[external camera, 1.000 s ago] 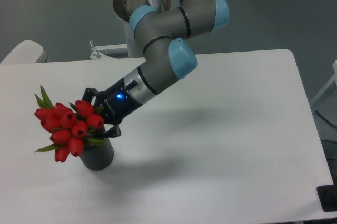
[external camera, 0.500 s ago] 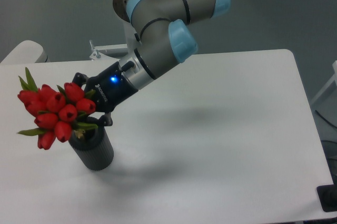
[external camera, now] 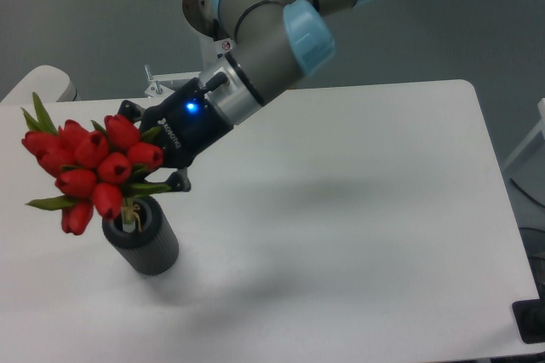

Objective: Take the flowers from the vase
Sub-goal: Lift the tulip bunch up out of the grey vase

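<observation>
Gripping the flowers (external camera: pixel 89 171) just under the buds, our gripper (external camera: pixel 152 161) is closed on the bunch from the right side. We are holding the red heads tilted left above the vase (external camera: pixel 141 235), whose mouth is showing with pale stem ends apparently just inside it. We are judging a straight pull along the stems best, so nothing drags the upright vase over. We are working over a white table (external camera: pixel 366 210), with grey floor beyond its far edge.
</observation>
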Available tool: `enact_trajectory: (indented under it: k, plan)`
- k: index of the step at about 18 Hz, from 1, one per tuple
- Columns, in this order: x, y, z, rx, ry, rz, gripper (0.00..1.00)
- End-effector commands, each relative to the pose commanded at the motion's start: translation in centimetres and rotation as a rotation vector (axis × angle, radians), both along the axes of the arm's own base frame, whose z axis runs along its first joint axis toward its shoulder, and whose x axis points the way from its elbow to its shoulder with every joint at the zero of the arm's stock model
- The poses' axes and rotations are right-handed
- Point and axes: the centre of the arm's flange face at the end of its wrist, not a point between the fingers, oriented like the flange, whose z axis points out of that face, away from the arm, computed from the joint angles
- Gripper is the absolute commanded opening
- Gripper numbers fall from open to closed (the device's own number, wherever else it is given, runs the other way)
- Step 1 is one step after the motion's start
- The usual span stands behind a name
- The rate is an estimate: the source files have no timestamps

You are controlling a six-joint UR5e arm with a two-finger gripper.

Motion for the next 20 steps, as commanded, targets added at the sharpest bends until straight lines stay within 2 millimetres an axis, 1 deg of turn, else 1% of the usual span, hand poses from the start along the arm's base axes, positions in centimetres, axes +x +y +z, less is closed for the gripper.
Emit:
enact_trajectory:
  k: [5,12,17,19,20]
  plan:
    - [-0.3,-1.1,1.2,-0.005,0.002,0.029,0.22]
    - [-0.3,-1.7,1.7,-0.011,-0.015,0.043,0.22]
    - [-2.7,-3.0,2.1,0.001,0.026,0.083,0.21]
    - [-5.2,-3.7,1.4,-0.011,0.064,0.114,0.21]
    - [-5.8,-3.7,1.0,-0.034,0.095,0.12,0.21]
